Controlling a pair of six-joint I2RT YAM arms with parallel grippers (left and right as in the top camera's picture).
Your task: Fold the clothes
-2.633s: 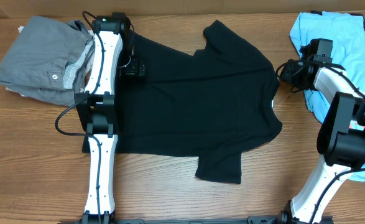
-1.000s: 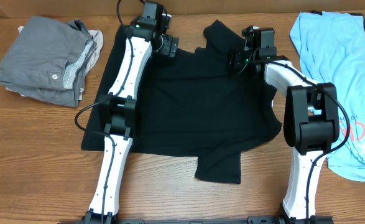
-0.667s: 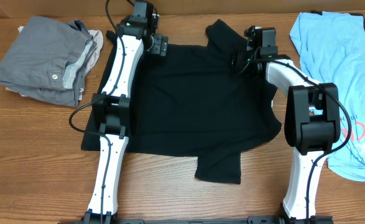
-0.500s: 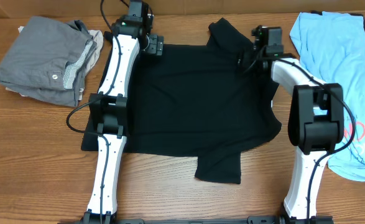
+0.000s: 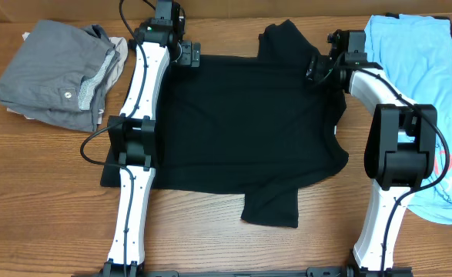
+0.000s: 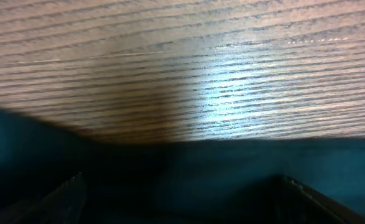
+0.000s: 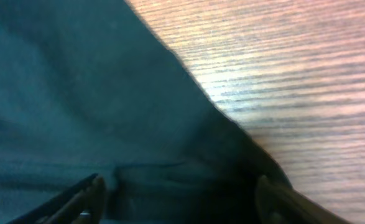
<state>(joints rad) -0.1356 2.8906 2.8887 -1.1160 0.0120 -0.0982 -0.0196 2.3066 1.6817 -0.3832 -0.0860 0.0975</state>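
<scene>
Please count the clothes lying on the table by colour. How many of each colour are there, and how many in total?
black T-shirt: 1
light blue T-shirt: 1
grey folded garment: 1
Total: 3

- Left arm [image 5: 141, 85]: white links showing w/ black joint housings, running back from left gripper [image 5: 189, 55].
- Black cable [image 5: 85, 148] looping out beside its elbow.
- Right arm [image 5: 378, 223]: white links, bulky black elbow block sitting behind right gripper [image 5: 316, 65].
- Both grippers showing black; fingertips [image 7: 86, 193] looking dark, tapered.
</scene>
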